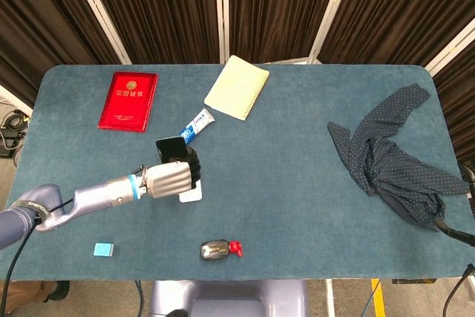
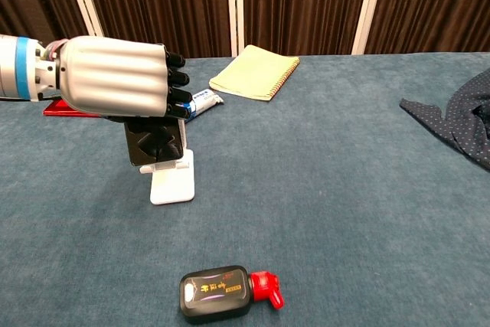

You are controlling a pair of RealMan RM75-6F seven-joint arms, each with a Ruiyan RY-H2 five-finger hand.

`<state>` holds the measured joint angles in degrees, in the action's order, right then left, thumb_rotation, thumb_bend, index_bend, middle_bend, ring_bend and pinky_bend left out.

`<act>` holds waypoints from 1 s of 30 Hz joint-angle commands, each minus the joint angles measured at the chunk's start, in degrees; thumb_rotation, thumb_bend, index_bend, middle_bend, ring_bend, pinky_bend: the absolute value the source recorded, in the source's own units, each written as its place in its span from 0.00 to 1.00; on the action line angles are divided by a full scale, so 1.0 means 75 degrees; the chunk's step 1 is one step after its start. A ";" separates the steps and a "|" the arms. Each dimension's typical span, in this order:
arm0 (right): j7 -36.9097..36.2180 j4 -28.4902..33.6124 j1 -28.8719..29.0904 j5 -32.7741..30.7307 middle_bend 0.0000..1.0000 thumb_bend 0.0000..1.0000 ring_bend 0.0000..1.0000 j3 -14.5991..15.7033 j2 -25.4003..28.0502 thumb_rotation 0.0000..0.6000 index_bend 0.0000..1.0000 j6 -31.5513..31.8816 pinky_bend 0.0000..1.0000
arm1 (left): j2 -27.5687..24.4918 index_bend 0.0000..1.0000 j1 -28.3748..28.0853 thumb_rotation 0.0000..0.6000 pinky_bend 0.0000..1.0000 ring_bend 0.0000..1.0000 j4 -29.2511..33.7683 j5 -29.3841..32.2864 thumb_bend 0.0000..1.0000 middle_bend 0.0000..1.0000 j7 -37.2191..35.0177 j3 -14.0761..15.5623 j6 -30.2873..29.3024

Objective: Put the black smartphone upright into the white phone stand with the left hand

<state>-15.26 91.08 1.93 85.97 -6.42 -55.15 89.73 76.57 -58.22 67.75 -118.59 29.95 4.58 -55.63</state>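
One left hand point(image 2: 115, 78) gripped the black smartphone point(image 2: 157, 142) from the left, upright against the white phone stand point(image 2: 171, 182) on the blue tabletop point(image 2: 344, 189). Nearby lay a toothpaste tube point(image 2: 200, 101), yellow notebook point(image 2: 255, 72) and red booklet point(image 1: 128, 101).

The left hand point(image 2: 115, 78) has a ribbed silver back and black fingertips point(image 2: 178, 76) (glossy); a blue band rings the grey wrist, cables trailing.
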 commanded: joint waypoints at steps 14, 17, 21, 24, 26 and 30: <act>-0.0127 -0.0030 -0.0010 -0.0013 0.00 0.00 0.00 -0.0020 0.0031 1.00 0.00 0.0008 0.00 | 0.0208 0.56 -0.0154 1.00 0.34 0.39 -0.0040 0.0070 0.00 0.39 0.0117 0.0112 0.0159; -0.0118 -0.0027 -0.0019 -0.0003 0.00 0.00 0.00 -0.0007 0.0023 1.00 0.00 0.0013 0.00 | 0.0178 0.43 -0.0157 1.00 0.26 0.21 0.0002 0.0131 0.00 0.21 0.0223 0.0129 0.0285; -0.0120 -0.0029 -0.0019 -0.0002 0.00 0.00 0.00 -0.0009 0.0022 1.00 0.00 0.0015 0.00 | 0.0092 0.14 -0.0194 1.00 0.16 0.03 0.0104 0.0103 0.00 0.01 0.0396 0.0173 0.0393; -0.0124 -0.0039 -0.0016 -0.0004 0.00 0.00 0.00 -0.0008 0.0016 1.00 0.00 0.0004 0.00 | 0.0083 0.01 -0.0152 1.00 0.11 0.00 0.0153 0.0180 0.00 0.00 0.0466 0.0138 0.0352; -0.0118 -0.0036 -0.0022 0.0001 0.00 0.00 0.00 -0.0006 0.0020 1.00 0.00 0.0015 0.00 | 0.0084 0.00 -0.0129 1.00 0.08 0.00 0.0151 0.0207 0.00 0.00 0.0488 0.0130 0.0301; -0.0115 -0.0026 -0.0023 -0.0002 0.00 0.00 0.00 -0.0012 0.0019 1.00 0.00 0.0023 0.00 | 0.0051 0.00 -0.0086 1.00 0.08 0.00 0.0144 0.0172 0.00 0.00 0.0422 0.0169 0.0091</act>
<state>-16.12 90.88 1.76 85.96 -6.51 -55.01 89.90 77.09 -59.00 68.88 -117.18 33.32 5.71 -54.51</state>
